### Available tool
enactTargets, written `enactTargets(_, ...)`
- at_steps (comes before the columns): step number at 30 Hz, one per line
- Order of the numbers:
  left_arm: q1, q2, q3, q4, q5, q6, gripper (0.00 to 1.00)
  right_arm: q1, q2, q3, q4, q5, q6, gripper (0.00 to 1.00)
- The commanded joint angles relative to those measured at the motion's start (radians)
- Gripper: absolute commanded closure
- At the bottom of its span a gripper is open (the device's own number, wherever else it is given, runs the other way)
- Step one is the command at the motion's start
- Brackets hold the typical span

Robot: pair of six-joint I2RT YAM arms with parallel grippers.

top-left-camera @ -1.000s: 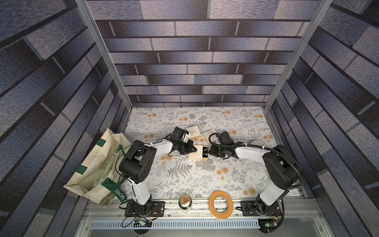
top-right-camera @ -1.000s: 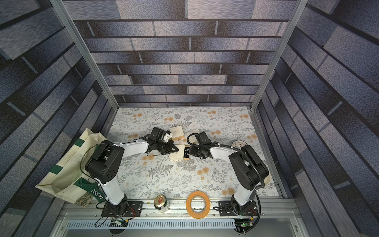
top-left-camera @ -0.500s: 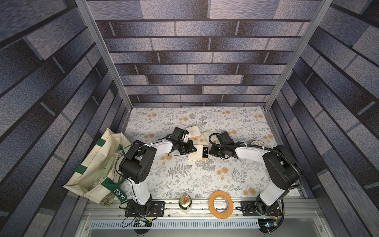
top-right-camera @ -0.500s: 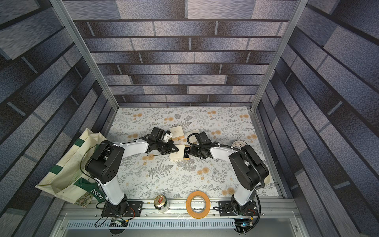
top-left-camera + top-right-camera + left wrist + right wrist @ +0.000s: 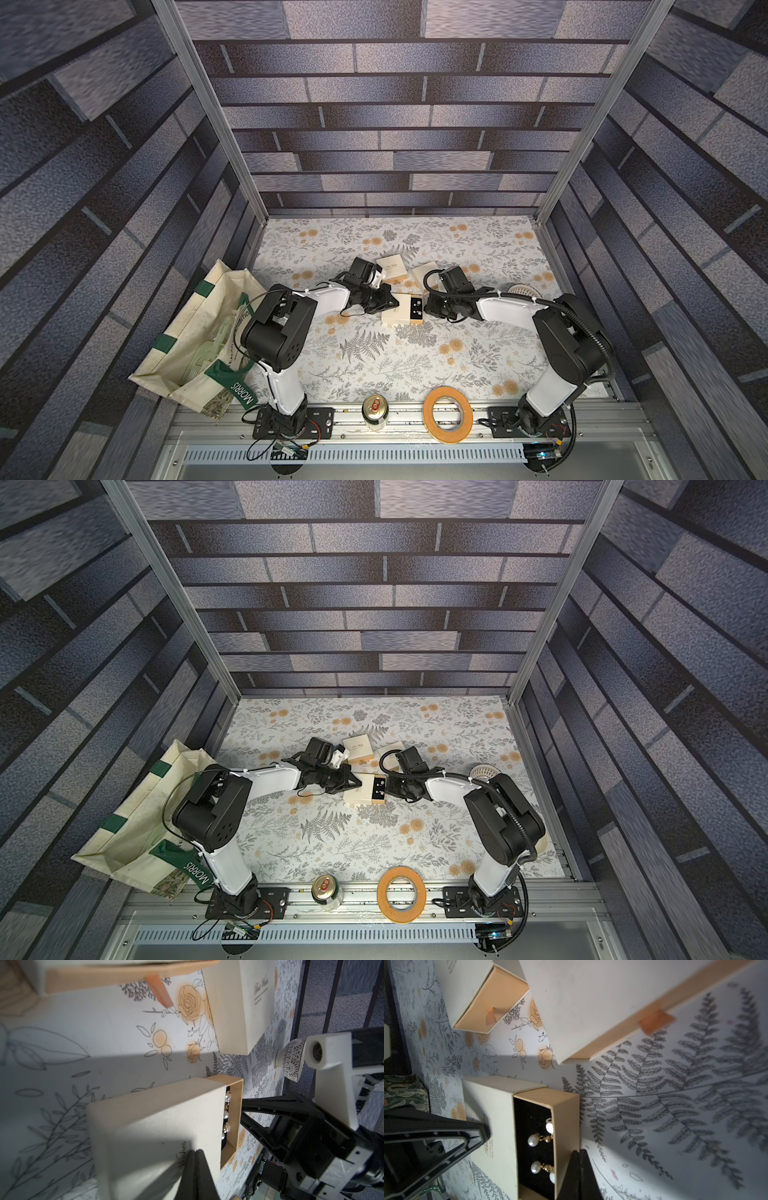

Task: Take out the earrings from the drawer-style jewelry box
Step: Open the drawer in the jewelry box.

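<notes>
Pearl earrings (image 5: pixel 534 1140) in drawer (image 5: pixel 564 1122), right gripper (image 5: pixel 579 1152) just outside, perhaps touching it

The left arm (image 5: pixel 282 332) and right arm (image 5: pixel 569 345) pair glossy white shells with blocky black joints above screwed black base plates (image 5: pixel 322 417). A ribbed black cable hose (image 5: pixel 519 296) runs along the right arm; the jaws are slim black triangular frames.

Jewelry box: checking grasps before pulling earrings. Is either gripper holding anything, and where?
Left gripper: nothing held, shut tips rest on the box sleeve. Right gripper: shut against the drawer end; whether it pinches anything there cannot be told.
</notes>
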Motion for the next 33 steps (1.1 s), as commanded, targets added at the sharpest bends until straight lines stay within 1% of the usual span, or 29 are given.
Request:
enactTargets(1,0.017,0.022,-0.049,-0.128,-0.098,-0.003,1.0,-0.01,-0.017,-0.02,-0.096,0.078,0.012,1.0)
enactTargets(17,0.015,0.027,-0.048,-0.13,-0.093,0.0,1.0,-0.01,-0.016,-0.019,-0.088,0.056,0.004,1.0)
enactTargets(22,0.012,0.022,-0.055,-0.128,-0.094,0.003,1.0,-0.009,-0.026,-0.02,-0.103,0.085,0.001,1.0)
enactTargets(33,0.009,0.027,-0.047,-0.128,-0.09,0.011,1.0,-0.009,-0.011,0.029,-0.125,0.063,-0.054,1.0)
